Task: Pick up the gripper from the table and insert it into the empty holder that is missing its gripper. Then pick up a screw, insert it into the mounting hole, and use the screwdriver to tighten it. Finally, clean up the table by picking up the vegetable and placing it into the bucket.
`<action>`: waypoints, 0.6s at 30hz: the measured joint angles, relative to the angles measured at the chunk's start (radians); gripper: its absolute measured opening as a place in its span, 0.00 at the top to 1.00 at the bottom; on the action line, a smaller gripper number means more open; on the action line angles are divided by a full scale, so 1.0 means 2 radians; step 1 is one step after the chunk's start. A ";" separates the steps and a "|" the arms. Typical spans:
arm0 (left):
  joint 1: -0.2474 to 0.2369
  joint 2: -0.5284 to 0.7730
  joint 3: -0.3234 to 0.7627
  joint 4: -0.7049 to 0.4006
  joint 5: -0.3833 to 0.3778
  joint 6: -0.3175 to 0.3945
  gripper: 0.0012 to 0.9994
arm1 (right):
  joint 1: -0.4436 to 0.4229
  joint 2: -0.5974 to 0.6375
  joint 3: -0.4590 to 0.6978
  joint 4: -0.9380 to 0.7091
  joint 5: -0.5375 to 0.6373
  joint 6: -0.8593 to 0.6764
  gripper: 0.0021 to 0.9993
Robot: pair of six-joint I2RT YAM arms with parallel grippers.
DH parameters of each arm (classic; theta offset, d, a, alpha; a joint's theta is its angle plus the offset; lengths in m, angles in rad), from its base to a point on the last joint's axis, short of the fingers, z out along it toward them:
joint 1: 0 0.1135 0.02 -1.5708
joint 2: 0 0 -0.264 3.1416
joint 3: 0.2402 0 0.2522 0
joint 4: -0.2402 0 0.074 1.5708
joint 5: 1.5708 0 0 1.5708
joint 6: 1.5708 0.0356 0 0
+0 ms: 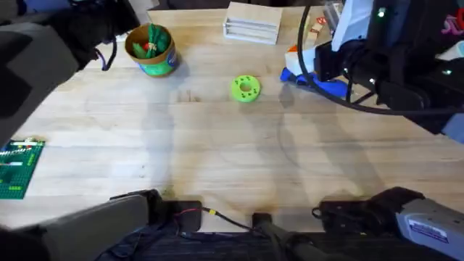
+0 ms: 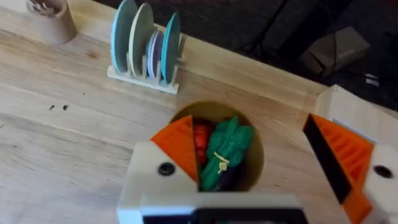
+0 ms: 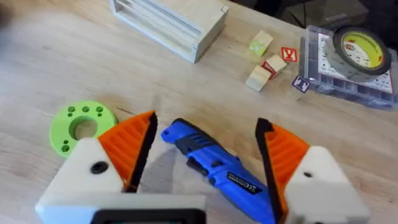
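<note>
Vegetable in the bucket, both grippers empty

The vegetable [image 2: 225,152] lies inside the bucket [image 1: 151,49]; the left gripper [image 2: 261,165] hangs spread above it, the right gripper [image 3: 205,158] spread over the screwdriver [image 3: 214,167], which it could nudge away.

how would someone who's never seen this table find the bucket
Start at the table's far left corner in the overhead view. The bucket stands there, left of the lime-green disc. It's the one round cup with a yellow-orange rim, and the green vegetable sits inside it.
</note>
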 joint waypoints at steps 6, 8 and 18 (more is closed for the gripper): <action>0.000 -0.085 0.000 -0.067 0.025 0.032 0.01 | 0.000 -0.001 0.000 -0.002 0.000 0.000 0.01; 0.000 -0.113 0.000 -0.103 0.034 0.050 0.01 | 0.000 -0.007 0.000 -0.011 0.000 0.002 0.01; 0.000 -0.267 0.000 -0.302 0.070 0.158 0.65 | 0.005 -0.033 0.132 -0.248 0.000 0.028 0.01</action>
